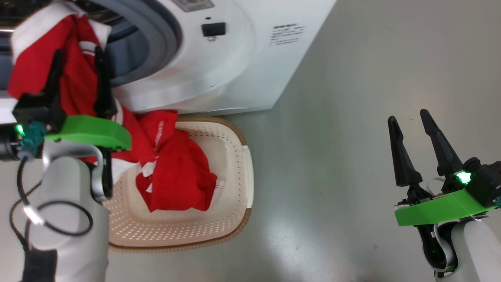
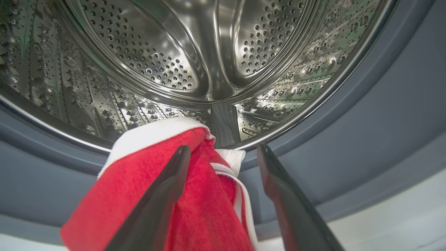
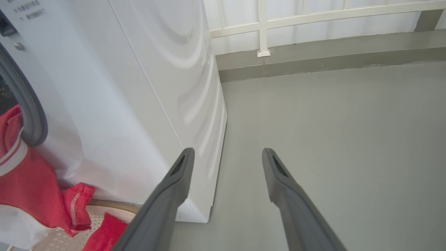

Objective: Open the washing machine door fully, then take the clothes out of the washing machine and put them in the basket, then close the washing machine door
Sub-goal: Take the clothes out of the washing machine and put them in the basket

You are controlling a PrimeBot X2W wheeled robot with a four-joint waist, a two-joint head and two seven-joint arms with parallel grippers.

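The washing machine [image 1: 242, 58] stands with its mouth uncovered; the steel drum [image 2: 174, 52] and grey-blue gasket [image 2: 383, 122] show behind my left fingers. Its door is out of view. A red garment with white trim [image 1: 74, 78] hangs over the lower lip of the mouth and hangs down behind my left gripper [image 1: 78, 51], whose jaws stand wide apart in front of the cloth [image 2: 195, 195]. More red clothes [image 1: 176, 176] lie in the cream basket [image 1: 235, 176] on the floor below the mouth. My right gripper [image 1: 409, 114] hangs open over bare floor, far right of the basket.
Grey floor [image 1: 352, 156] spreads to the right of the machine and basket. In the right wrist view a wall with a white rail [image 3: 313, 17] runs behind the machine's side panel [image 3: 167, 87]. A black cable [image 1: 58, 219] loops on my left forearm.
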